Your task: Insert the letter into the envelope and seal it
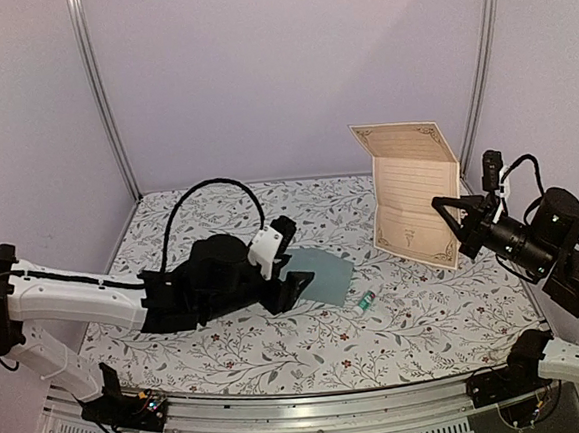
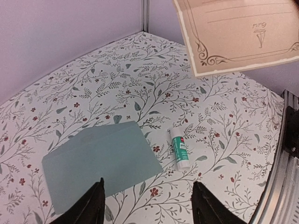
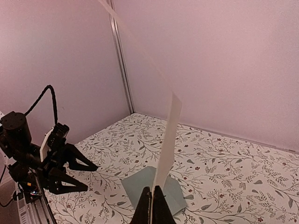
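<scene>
My right gripper [image 1: 448,216] is shut on the right edge of the tan bordered letter [image 1: 413,192] and holds it upright above the table. In the right wrist view the letter [image 3: 166,135] shows edge-on, rising from my pinched fingertips [image 3: 152,201]. The pale teal envelope [image 1: 319,275] lies flat and open at the table's middle. My left gripper [image 1: 292,276] is open and empty, hovering at the envelope's left edge. In the left wrist view the envelope [image 2: 100,161] lies just ahead of my left fingertips [image 2: 98,193], and the letter [image 2: 238,32] hangs at the top right.
A small white-and-green glue stick [image 1: 365,301] lies on the floral tablecloth just right of the envelope; it also shows in the left wrist view [image 2: 179,148]. Metal frame posts [image 1: 102,101] stand at the back corners. The aluminium rail [image 1: 314,405] runs along the near edge.
</scene>
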`<state>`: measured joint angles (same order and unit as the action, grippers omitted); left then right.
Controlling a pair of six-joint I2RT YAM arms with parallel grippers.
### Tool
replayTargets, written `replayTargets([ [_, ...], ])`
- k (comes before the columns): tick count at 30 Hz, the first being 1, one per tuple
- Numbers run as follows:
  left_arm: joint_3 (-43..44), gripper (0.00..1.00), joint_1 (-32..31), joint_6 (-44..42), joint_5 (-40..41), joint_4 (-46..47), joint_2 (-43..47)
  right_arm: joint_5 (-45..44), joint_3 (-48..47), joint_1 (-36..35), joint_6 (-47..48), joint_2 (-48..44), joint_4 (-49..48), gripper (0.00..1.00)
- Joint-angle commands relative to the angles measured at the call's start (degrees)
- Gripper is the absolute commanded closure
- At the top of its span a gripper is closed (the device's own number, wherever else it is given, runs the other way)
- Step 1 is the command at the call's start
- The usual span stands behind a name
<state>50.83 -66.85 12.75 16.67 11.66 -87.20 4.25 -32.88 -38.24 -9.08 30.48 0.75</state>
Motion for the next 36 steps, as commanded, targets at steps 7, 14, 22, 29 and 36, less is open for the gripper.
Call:
replayTargets([
  [7,-18.7,0.4,18.4,-8.9,-25.1,10.6,35.6,24.7,-2.1,-0.4,13.5,15.0,-12.6,1.0],
  [14,-19.3,0.44,25.4,-7.7,-42.2,11.6,43.6,36.8,-5.8,-2.9,22.7,24.8,-10.1,1.0],
  [22,-9.0,0.49,27.7,-7.9,-56.9,10.5,32.6,38.8,-12.0,-8.2,29.4,32.1,-3.2,1.0],
  [29,-7.1,0.44,26.9,-7.9,-73.3,11.8,23.2,37.8,-14.5,-8.8,30.3,34.8,-1.5,1.0],
  [36,-6.1,0.32,23.6,-11.0,-72.3,10.1,19.6,38.2,-16.1,-9.3,30.0,34.5,-0.1,1.0],
])
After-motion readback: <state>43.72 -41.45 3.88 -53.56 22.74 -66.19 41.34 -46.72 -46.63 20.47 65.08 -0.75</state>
